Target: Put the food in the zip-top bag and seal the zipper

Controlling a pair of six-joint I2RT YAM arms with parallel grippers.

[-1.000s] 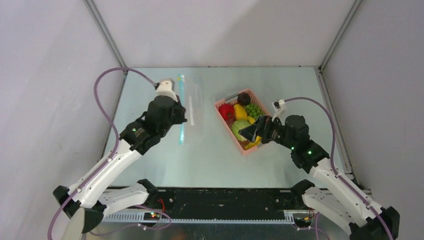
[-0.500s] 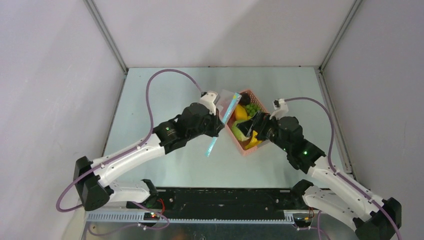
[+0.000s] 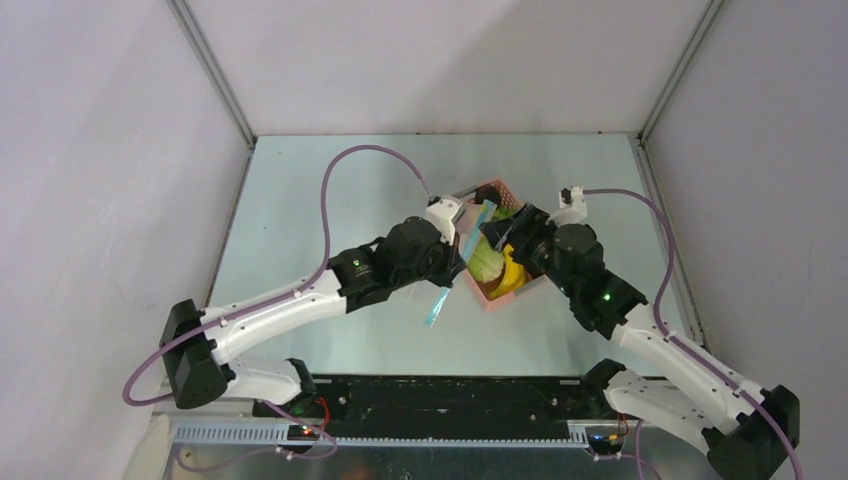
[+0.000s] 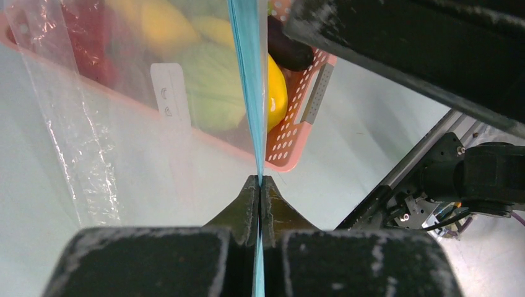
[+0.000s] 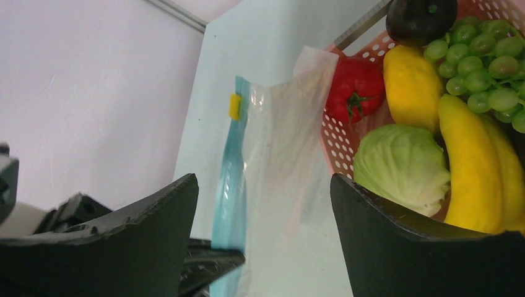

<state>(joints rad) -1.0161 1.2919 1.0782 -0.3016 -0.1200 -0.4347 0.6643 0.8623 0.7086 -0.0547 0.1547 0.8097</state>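
My left gripper (image 3: 461, 262) is shut on the light blue zipper (image 3: 440, 300) of the clear zip-top bag (image 3: 474, 225) and holds it up beside the pink basket (image 3: 487, 294). In the left wrist view the jaws (image 4: 259, 180) pinch the zipper (image 4: 247, 74), and the bag (image 4: 86, 142) with its white label (image 4: 168, 93) hangs to the left. My right gripper (image 3: 497, 238) is open and empty; in its wrist view (image 5: 263, 179) the bag (image 5: 285, 142) and zipper (image 5: 229, 179) lie between the fingers. The food lies in the basket: red fruit (image 5: 354, 90), cabbage (image 5: 402, 164), banana (image 5: 473, 161), grapes (image 5: 483, 62), yellow piece (image 5: 412, 83), dark piece (image 5: 421, 15).
The pink basket (image 5: 334, 139) stands right of the table's middle, under both grippers. A yellow slider tab (image 5: 234, 105) sits near the zipper's far end. The enclosure walls (image 3: 120, 150) and frame posts border the table on three sides. The rail with the arm bases (image 3: 450, 405) runs along the near edge.
My left arm has carried the bag by its zipper from the left of the table to the basket. My right gripper has moved slightly towards the table's far side.
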